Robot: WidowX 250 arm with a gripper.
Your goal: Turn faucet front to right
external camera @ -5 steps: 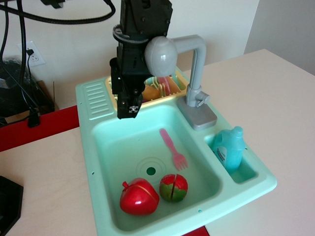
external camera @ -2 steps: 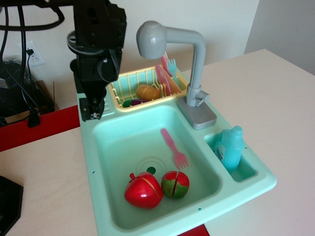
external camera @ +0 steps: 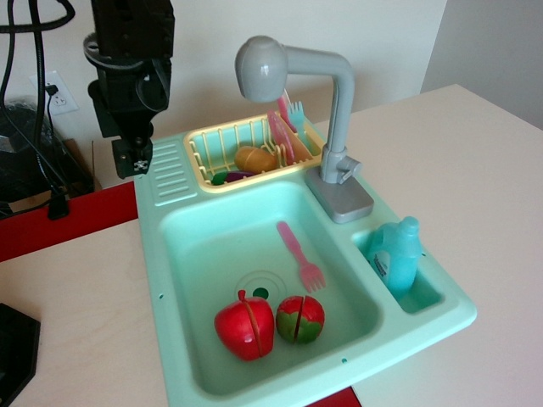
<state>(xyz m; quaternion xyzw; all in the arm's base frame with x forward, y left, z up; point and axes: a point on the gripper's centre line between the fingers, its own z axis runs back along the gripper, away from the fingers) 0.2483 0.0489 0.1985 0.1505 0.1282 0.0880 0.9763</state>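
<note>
on the pale wooden worktop [external camera: 475,170] sat a mint-green toy sink [external camera: 178,280]. at its back right edge the faucet [external camera: 335,127] stood upright on its grey rectangular base, post vertical, horizontal arm reaching toward the left of the view, rounded head [external camera: 259,68] hanging above the yellow dish rack [external camera: 204,157] at the back of the sink. the rack held a pink plate, a teal fork and some brownish toy food. the black claw [external camera: 132,157] hung at the far left, above the ribbed drainboard corner [external camera: 170,170] of the sink, well apart from the faucet and touching nothing visible. fingers pointed down; could not tell from this angle whether they were apart or together. in the basin lay a pink fork [external camera: 299,254] near the drain, and nearer the front a red apple [external camera: 244,326] just beside a red-and-green sliced fruit [external camera: 300,318]. a blue bottle [external camera: 397,254] stood upright in the small right compartment. black cables ran down behind the arm at top left.
</note>
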